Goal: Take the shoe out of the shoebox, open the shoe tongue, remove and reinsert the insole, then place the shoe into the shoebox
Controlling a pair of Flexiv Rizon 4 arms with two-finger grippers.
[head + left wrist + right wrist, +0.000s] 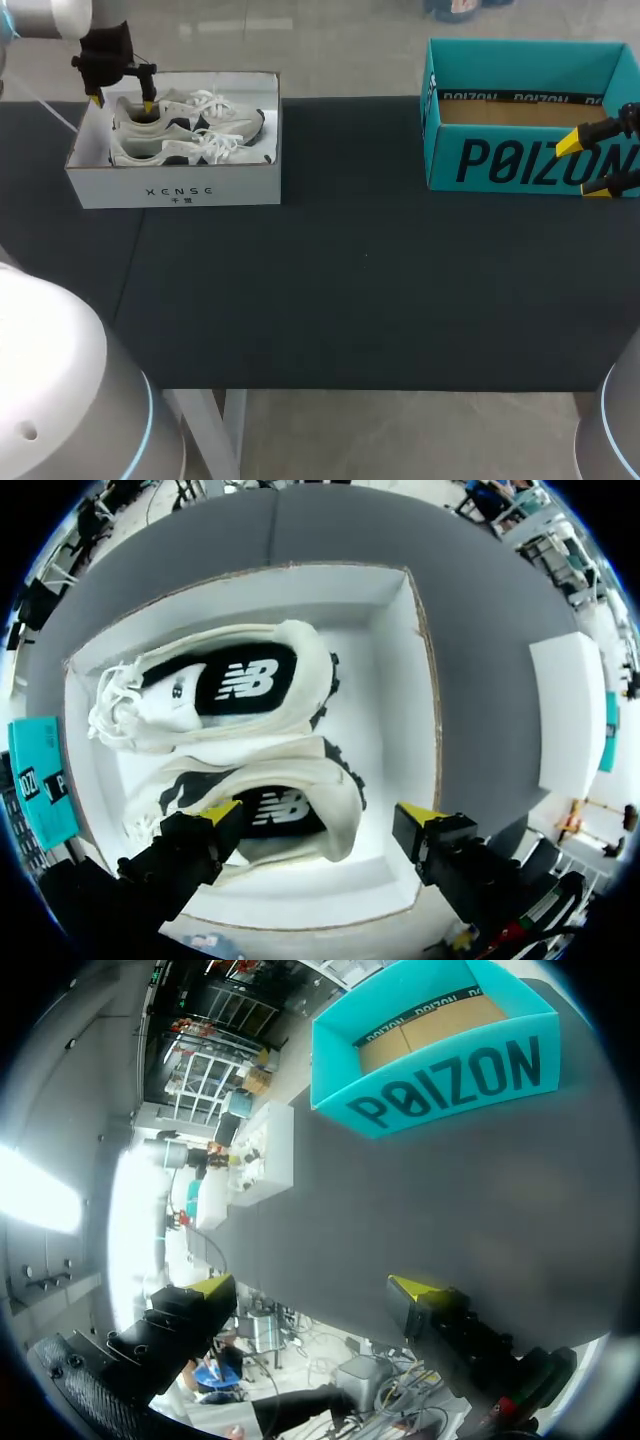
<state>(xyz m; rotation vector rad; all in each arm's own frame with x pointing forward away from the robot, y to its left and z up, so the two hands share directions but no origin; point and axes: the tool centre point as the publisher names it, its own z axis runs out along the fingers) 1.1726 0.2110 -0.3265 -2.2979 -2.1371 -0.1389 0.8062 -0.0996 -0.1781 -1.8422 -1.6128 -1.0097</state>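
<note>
A white shoebox [175,190] stands at the table's far left with two white sneakers [195,130] lying side by side in it, toes pointing right. My left gripper [122,102] hangs over the box's left end. In the left wrist view it [320,815] is open above the heel of one sneaker [290,805]: one fingertip [220,813] is by that shoe's dark insole opening, the other past the heel. The second sneaker [230,690] lies ahead of it. My right gripper [585,167] stands open and holds nothing in front of the teal box.
A teal open box [520,160] stands at the far right, brown cardboard showing inside; it is ahead of my right gripper [315,1288] in the right wrist view [450,1070]. Dark cloth covers the table [350,280] between the two boxes.
</note>
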